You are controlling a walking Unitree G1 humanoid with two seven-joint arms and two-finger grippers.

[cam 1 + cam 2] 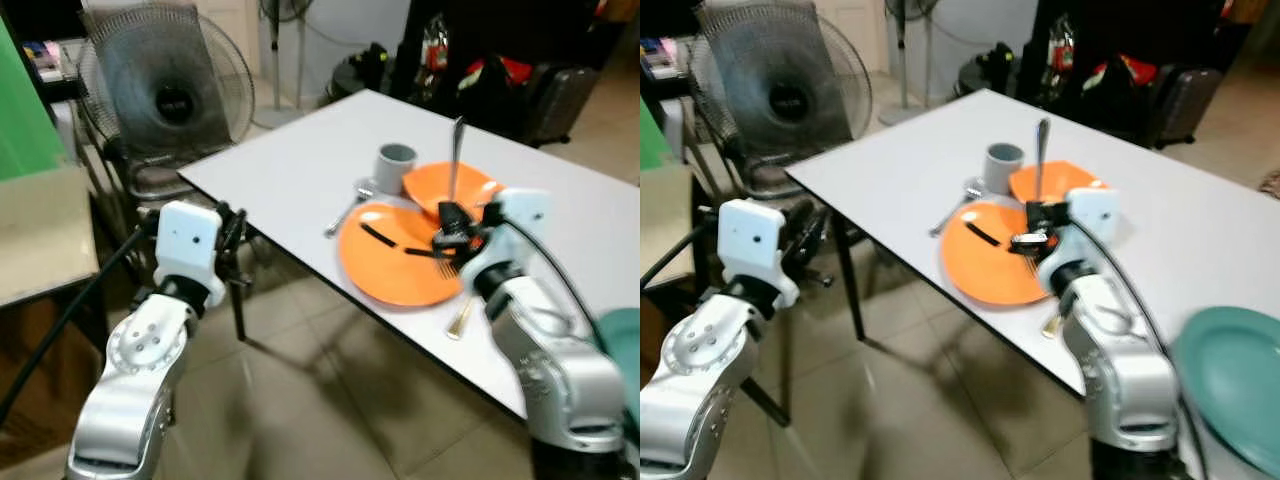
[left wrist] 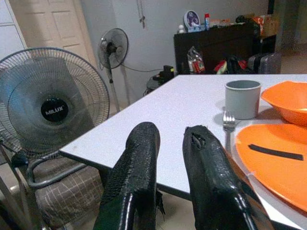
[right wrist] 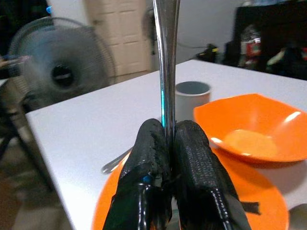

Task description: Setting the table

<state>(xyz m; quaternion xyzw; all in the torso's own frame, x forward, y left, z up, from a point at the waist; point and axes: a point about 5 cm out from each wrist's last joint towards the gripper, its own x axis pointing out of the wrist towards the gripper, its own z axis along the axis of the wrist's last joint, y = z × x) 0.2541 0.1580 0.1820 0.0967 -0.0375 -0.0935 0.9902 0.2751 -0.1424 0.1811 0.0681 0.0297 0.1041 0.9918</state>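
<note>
An orange plate (image 1: 400, 255) lies near the white table's (image 1: 300, 170) front edge. An orange bowl (image 1: 450, 188) and a grey cup (image 1: 396, 165) stand just behind it. A silver fork (image 1: 347, 212) rests on the table left of the plate. My right gripper (image 1: 452, 225) hovers over the plate's right side, shut on a slim silver utensil (image 3: 165, 57) that stands upright, its lower end showing below the fingers. My left gripper (image 1: 232, 235) is off the table's left corner well above edge height, its fingers (image 2: 139, 163) slightly apart with nothing between them.
A gold utensil (image 1: 462, 315) lies at the table's front edge by the plate. A teal plate (image 1: 1240, 385) sits at the right. A large floor fan (image 1: 165, 85) and a chair (image 2: 57, 191) stand left of the table. Dark bags (image 1: 500, 70) crowd behind it.
</note>
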